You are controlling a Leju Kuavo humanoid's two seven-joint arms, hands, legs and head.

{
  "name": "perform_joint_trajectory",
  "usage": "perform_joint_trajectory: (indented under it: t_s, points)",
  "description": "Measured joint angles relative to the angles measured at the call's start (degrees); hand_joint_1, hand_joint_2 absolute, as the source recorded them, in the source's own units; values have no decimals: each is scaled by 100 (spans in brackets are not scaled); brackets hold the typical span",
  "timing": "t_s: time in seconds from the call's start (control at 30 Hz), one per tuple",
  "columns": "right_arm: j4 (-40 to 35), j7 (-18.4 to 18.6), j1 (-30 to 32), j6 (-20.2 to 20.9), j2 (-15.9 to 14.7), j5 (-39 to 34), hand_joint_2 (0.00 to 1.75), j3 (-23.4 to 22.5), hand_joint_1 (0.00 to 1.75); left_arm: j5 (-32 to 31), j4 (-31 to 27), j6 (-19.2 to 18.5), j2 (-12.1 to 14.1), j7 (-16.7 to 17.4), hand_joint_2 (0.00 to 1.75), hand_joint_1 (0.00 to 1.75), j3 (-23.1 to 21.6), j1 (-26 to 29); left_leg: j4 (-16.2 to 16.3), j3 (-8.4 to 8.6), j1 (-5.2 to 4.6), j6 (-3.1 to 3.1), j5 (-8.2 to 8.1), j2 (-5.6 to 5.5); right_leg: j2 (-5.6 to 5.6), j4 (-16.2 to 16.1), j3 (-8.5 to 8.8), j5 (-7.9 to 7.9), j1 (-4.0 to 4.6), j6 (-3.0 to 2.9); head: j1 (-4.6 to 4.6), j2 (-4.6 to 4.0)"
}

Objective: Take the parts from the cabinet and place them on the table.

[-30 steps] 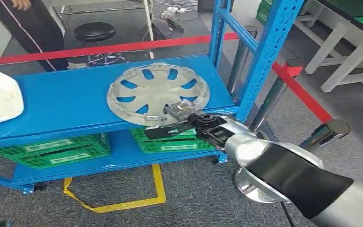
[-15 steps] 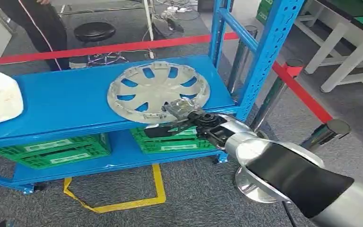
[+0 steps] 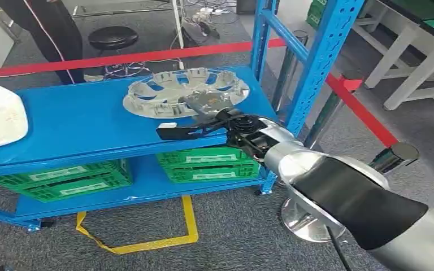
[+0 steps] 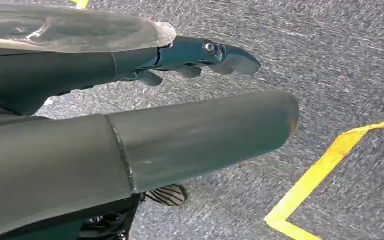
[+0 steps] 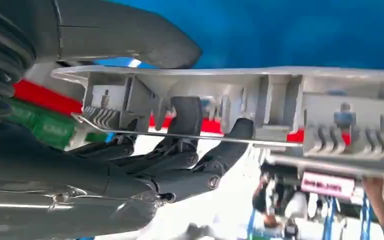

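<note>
A silver wheel cover [image 3: 169, 93] lies on the top blue shelf [image 3: 79, 124] of the cabinet, its near edge raised so that it tilts away from me. My right hand [image 3: 200, 121] grips that near rim, thumb underneath and dark fingers over the top. The right wrist view shows the fingers [image 5: 185, 120] hooked into the ribbed side of the wheel cover [image 5: 290, 95]. A white part [image 3: 0, 118] rests at the shelf's left end. My left hand [image 4: 200, 52] hangs over the grey carpet with its fingers stretched out and nothing in it.
Green crates [image 3: 62, 178] sit on the lower shelf. The cabinet's blue upright [image 3: 322, 62] stands right of the wheel cover. Red barrier tape runs behind, with a post [image 3: 395, 152] at right. A person [image 3: 45, 28] and a black stool [image 3: 113, 38] are behind the cabinet.
My right hand has risen and lifted the wheel cover's near edge off the shelf, tipping it from flat to tilted. The person behind has shifted right.
</note>
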Motion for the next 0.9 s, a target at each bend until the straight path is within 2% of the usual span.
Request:
perform_joint_trajectory:
  t_s: [0.4, 0.9]
  points:
    - [-107, 90, -319, -129, 37, 370, 175, -61, 175, -24, 0, 11, 7, -2, 0, 0, 114, 17, 1, 0, 0, 0, 0, 0, 0, -1, -1, 0, 0, 0, 0, 0]
    - [-118, 55, -507, -123, 35, 418, 175, -109, 175, -37, 0, 9, 37, -7, 0, 0, 175, 52, 1, 0, 0, 0, 0, 0, 0, -1, -2, 0, 0, 0, 0, 0]
